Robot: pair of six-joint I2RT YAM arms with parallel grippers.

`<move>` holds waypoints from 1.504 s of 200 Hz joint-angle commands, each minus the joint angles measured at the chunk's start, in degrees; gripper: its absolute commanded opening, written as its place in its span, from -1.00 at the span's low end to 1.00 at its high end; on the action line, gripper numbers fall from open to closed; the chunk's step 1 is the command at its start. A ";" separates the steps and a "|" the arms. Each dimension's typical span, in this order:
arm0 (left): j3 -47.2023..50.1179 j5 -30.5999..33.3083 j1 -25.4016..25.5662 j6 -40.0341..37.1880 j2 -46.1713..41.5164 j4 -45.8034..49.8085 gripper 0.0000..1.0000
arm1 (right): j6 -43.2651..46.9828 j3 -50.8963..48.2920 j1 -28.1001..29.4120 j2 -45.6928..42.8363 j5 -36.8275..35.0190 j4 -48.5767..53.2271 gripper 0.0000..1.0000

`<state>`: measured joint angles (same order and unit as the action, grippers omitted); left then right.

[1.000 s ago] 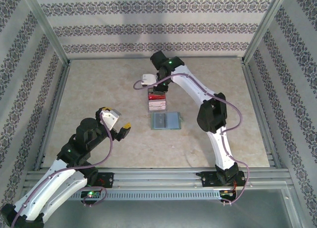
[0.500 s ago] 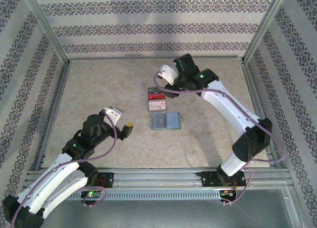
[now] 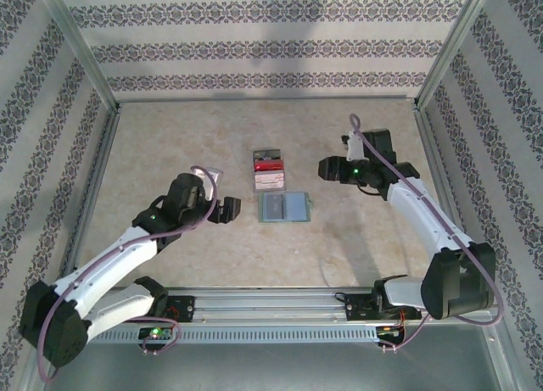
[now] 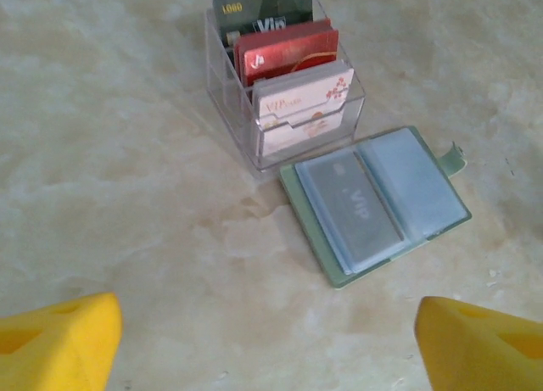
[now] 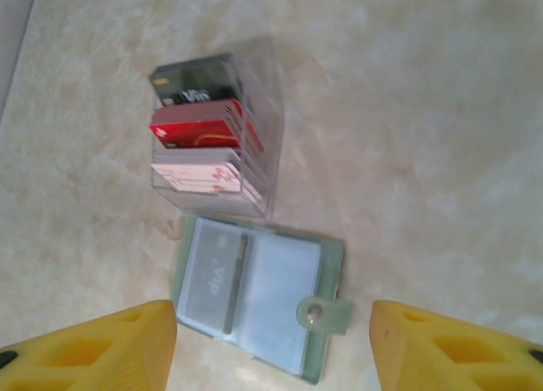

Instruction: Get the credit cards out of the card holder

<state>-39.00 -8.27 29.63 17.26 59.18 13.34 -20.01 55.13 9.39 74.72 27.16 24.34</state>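
Observation:
The card holder (image 3: 284, 208) lies open and flat mid-table, a grey-green wallet (image 4: 377, 204) with bluish pockets and a snap tab (image 5: 322, 315). One grey card (image 4: 352, 209) marked VIP sits inside its left pocket (image 5: 212, 281). Behind it stands a clear box (image 3: 268, 170) holding a dark card (image 4: 263, 9), a red card (image 4: 288, 52) and a pale pinkish-white card (image 4: 301, 98). My left gripper (image 3: 227, 209) hovers left of the wallet, open and empty, with yellow fingertips (image 4: 55, 344). My right gripper (image 3: 328, 168) hangs right of the box, open and empty, its fingertips (image 5: 458, 349) wide apart.
The clear box (image 5: 216, 136) touches the wallet's far edge. Bare marble-patterned tabletop (image 3: 170, 145) spreads to both sides. Patterned walls and metal frame posts (image 3: 437, 60) enclose the table.
The right arm has swung from above the clear box out to the right and risen, gripper facing the wallet. The left arm has reached forward and right, closer to the wallet.

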 commanded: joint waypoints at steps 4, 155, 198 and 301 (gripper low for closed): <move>-4.47 -5.75 -0.07 7.49 5.09 -0.64 0.64 | -9.22 -4.55 -1.32 0.13 8.41 -4.70 0.29; -20.95 -21.77 1.96 18.32 38.00 -1.30 -0.23 | -14.18 -11.98 -0.43 13.88 10.55 -16.90 0.08; -23.63 -22.38 2.36 18.17 42.74 -1.30 -0.29 | -14.30 -12.16 0.30 16.66 10.46 -18.02 0.05; -26.84 -20.34 2.78 16.51 48.59 1.92 -0.36 | -14.01 -11.18 1.85 20.28 10.64 -18.23 0.03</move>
<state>-64.36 -29.67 31.55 34.92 106.45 12.93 -34.20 43.72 10.39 94.21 36.97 6.94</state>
